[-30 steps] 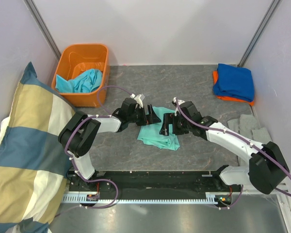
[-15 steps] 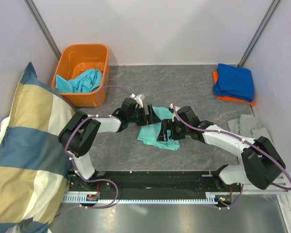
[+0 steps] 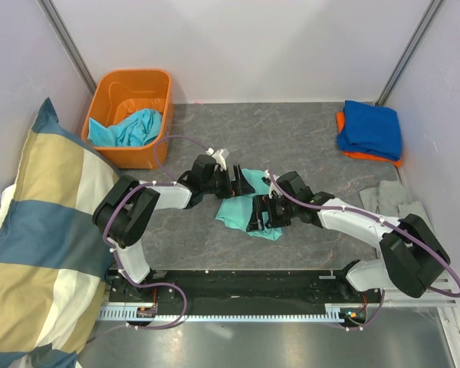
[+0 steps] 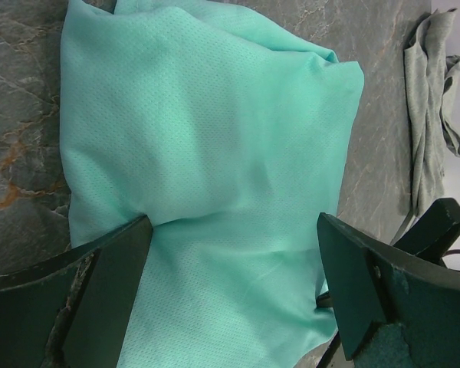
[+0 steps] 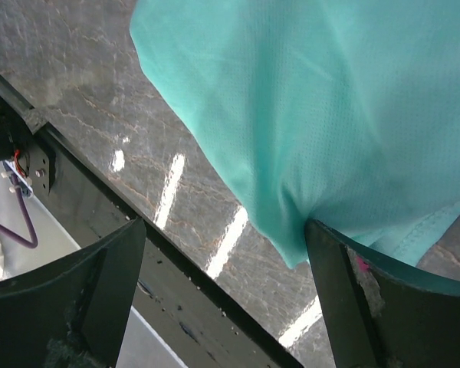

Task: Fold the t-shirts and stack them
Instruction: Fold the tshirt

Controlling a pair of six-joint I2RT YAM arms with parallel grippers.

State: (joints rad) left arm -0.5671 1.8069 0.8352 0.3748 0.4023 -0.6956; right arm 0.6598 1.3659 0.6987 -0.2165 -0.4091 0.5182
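Note:
A mint-teal t-shirt (image 3: 231, 211) lies crumpled on the grey table between my two arms. My left gripper (image 3: 236, 184) is low over its far-left part, open, with the cloth (image 4: 207, 138) spread between and under the wide jaws (image 4: 234, 222). My right gripper (image 3: 257, 218) stands open at the shirt's near edge. Its right finger (image 5: 353, 291) touches the hanging hem (image 5: 330, 100), and mostly bare table shows between the jaws (image 5: 224, 226). More turquoise t-shirts (image 3: 130, 129) lie in the orange bin. A folded royal blue t-shirt (image 3: 370, 126) rests on an orange one (image 3: 366, 156) at the back right.
The orange bin (image 3: 107, 88) stands at the back left. A big striped pillow (image 3: 38, 245) fills the left side. Grey cloth (image 3: 391, 198) (image 4: 433, 115) lies at the right wall. The table's black near edge (image 5: 100, 192) runs clear of my right gripper.
My right gripper has moved left and nearer, from the shirt's right side down to its near edge. My left gripper has stayed put.

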